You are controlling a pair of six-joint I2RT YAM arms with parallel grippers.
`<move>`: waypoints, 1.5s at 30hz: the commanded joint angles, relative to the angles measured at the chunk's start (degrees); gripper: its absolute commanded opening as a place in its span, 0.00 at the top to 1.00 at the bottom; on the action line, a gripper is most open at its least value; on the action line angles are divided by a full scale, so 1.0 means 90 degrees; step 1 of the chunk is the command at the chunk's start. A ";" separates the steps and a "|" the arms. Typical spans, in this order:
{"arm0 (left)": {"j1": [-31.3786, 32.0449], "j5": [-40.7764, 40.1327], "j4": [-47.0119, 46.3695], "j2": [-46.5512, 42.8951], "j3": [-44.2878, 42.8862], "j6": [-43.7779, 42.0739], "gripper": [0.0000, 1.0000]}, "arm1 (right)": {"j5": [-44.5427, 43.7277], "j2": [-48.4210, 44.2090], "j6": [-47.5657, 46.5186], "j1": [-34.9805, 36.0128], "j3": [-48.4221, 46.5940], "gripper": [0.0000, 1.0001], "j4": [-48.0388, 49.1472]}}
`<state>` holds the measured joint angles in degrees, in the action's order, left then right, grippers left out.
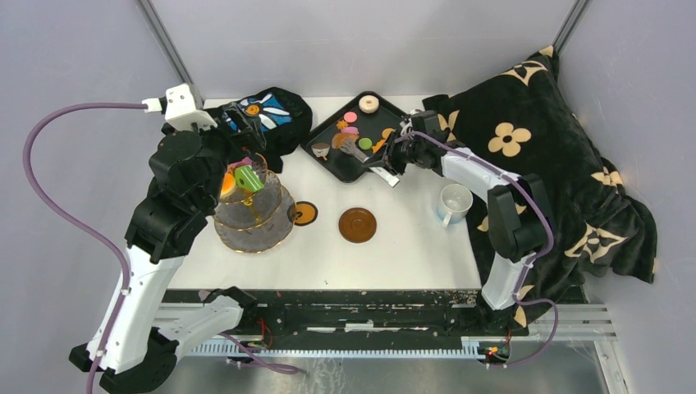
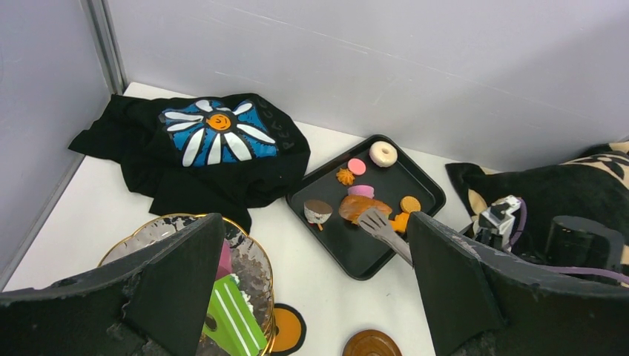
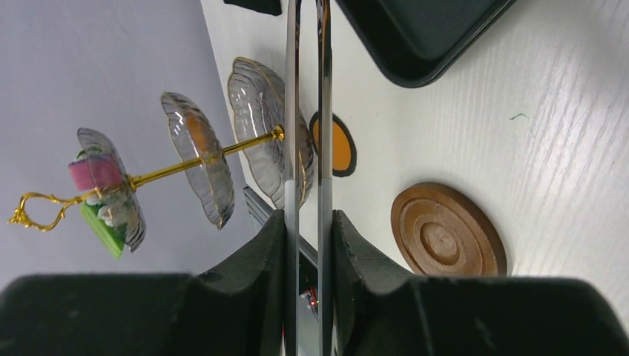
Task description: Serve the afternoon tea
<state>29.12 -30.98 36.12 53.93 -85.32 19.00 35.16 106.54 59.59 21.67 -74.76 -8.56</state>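
Note:
The three-tier glass stand (image 1: 250, 215) stands at the left and holds a green slice (image 1: 249, 179), a pink piece and an orange piece (image 1: 229, 184). My left gripper (image 2: 315, 297) hovers open and empty over its top tier, next to the green slice (image 2: 234, 315). My right gripper (image 3: 308, 245) is shut on metal tongs (image 3: 305, 111). The tongs' tip (image 2: 374, 221) rests at a brown bread pastry (image 2: 356, 205) on the black tray (image 1: 354, 168). The tray also holds a donut (image 2: 383, 153) and several other pastries. No dark cup shows.
A white mug (image 1: 454, 203) stands at the right by the black blanket with tan flowers (image 1: 533, 139). A brown saucer (image 1: 358, 224) and an orange black-rimmed saucer (image 1: 304, 213) lie mid-table. The black flower cloth (image 1: 263, 111) lies behind the stand.

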 commanded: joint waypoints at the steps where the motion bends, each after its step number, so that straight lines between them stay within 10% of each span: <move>1: 0.0018 -0.0063 -0.0256 -0.0103 -0.0058 -0.0196 0.01 | -0.0106 -0.0853 -0.0678 -0.0018 -0.0069 0.99 -0.0348; 18: 0.0012 -0.0064 -0.0210 -0.0169 -0.0201 -0.0171 0.01 | 0.1476 -0.1945 -0.2834 0.0900 -0.0796 0.99 -0.2087; 45: 0.0016 -0.0003 -0.0003 -0.0354 -0.0249 0.0027 0.01 | 0.1680 -0.1188 -0.2447 0.2599 -0.1013 0.99 -0.1449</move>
<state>29.12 -30.98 37.19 51.31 -85.54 19.03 49.21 94.76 37.06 45.10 -79.92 -25.93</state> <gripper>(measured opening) 0.993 0.283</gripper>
